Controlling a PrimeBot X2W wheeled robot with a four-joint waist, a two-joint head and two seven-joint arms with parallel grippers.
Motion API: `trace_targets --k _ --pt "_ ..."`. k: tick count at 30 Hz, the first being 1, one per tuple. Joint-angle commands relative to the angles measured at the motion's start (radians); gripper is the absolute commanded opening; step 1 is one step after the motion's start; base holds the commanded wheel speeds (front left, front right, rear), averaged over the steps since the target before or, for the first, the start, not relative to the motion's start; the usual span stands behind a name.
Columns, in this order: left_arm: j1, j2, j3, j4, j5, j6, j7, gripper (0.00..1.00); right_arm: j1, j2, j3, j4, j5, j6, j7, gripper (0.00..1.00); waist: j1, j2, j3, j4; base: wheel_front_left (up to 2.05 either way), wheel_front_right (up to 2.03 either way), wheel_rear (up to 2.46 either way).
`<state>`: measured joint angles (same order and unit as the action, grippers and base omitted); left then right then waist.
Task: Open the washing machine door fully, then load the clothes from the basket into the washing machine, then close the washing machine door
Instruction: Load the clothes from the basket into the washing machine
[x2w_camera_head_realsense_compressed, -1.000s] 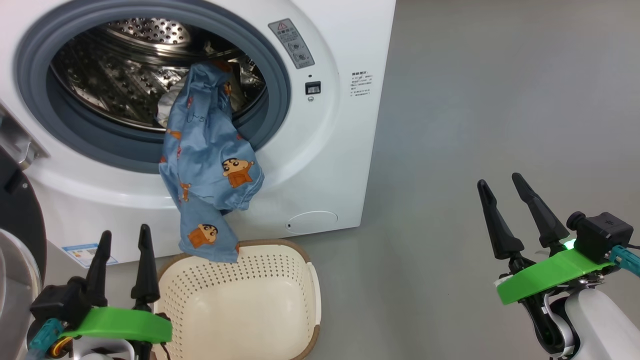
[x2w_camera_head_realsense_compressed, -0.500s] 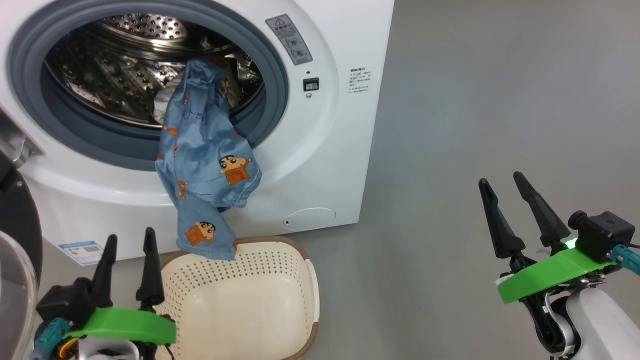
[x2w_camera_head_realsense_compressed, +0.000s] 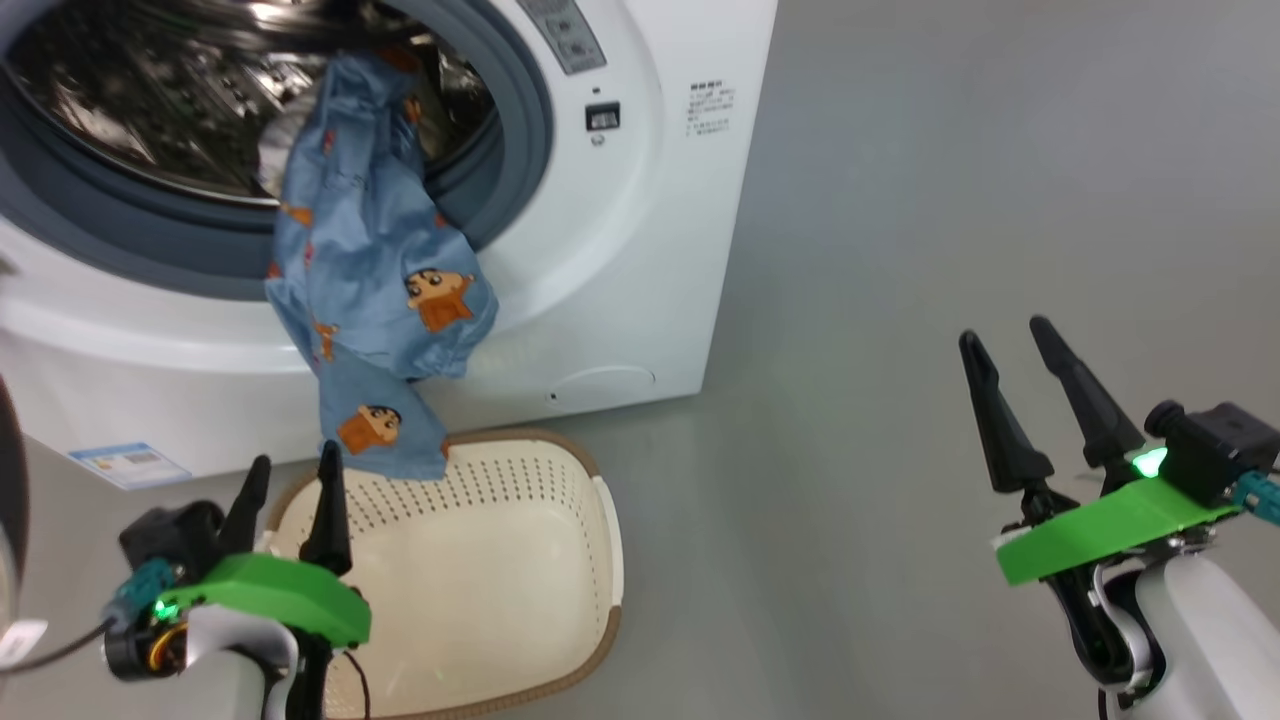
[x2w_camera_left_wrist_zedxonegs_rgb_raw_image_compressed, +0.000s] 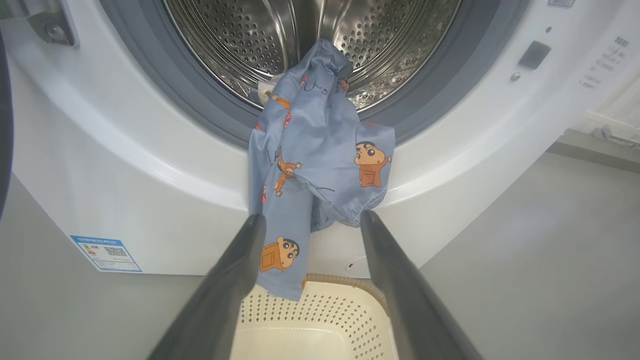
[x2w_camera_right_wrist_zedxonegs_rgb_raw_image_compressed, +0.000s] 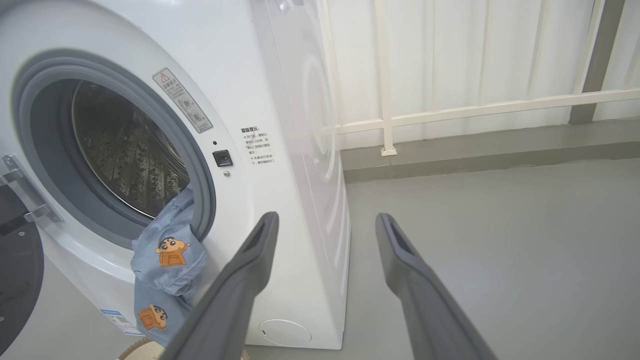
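The washing machine (x2w_camera_head_realsense_compressed: 640, 250) stands at the upper left, its steel drum (x2w_camera_left_wrist_zedxonegs_rgb_raw_image_compressed: 310, 45) exposed. The washing machine door (x2w_camera_right_wrist_zedxonegs_rgb_raw_image_compressed: 17, 280) is swung open on the left. One of the clothes, light blue with orange cartoon prints (x2w_camera_head_realsense_compressed: 370, 270), hangs out of the drum over the grey gasket, its tail reaching the basket's back rim. A pale scrap of cloth (x2w_camera_left_wrist_zedxonegs_rgb_raw_image_compressed: 265, 92) shows behind it in the drum. The cream basket (x2w_camera_head_realsense_compressed: 600, 560) on the floor holds nothing. My left gripper (x2w_camera_head_realsense_compressed: 295, 458) is open above the basket's left rim, below the hanging cloth. My right gripper (x2w_camera_head_realsense_compressed: 1004, 333) is open over the floor, far right.
Grey floor (x2w_camera_head_realsense_compressed: 950, 200) stretches to the right of the machine. A white railing and wall (x2w_camera_right_wrist_zedxonegs_rgb_raw_image_compressed: 475, 107) run behind it. A blue label sticker (x2w_camera_head_realsense_compressed: 125, 462) and a round filter cap (x2w_camera_head_realsense_compressed: 600, 385) sit low on the machine's front.
The head camera has shifted, sliding the machine and basket up and left in the picture. My left gripper has moved right, over the basket's left rim. The garment hangs as before.
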<state>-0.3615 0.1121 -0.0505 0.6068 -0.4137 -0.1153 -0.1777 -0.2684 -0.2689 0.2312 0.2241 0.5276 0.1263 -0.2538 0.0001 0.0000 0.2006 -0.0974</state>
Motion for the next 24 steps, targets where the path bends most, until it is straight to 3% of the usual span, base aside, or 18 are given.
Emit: trace_targets --k 1,24 --pt "-0.043 0.028 0.02 0.009 -0.006 -0.007 -0.011 1.0 -0.03 -0.011 0.012 -0.033 -0.005 0.004 -0.008 1.0 -0.0001 0.0 0.044 -0.017 0.0 0.0 0.0" --pt "-0.56 0.101 -0.042 0.566 0.01 -0.011 -0.029 1.0 -0.159 0.018 0.009 -0.085 -0.036 0.004 -0.008 1.0 -0.0001 0.0 0.386 -0.093 0.0 0.0 0.0"
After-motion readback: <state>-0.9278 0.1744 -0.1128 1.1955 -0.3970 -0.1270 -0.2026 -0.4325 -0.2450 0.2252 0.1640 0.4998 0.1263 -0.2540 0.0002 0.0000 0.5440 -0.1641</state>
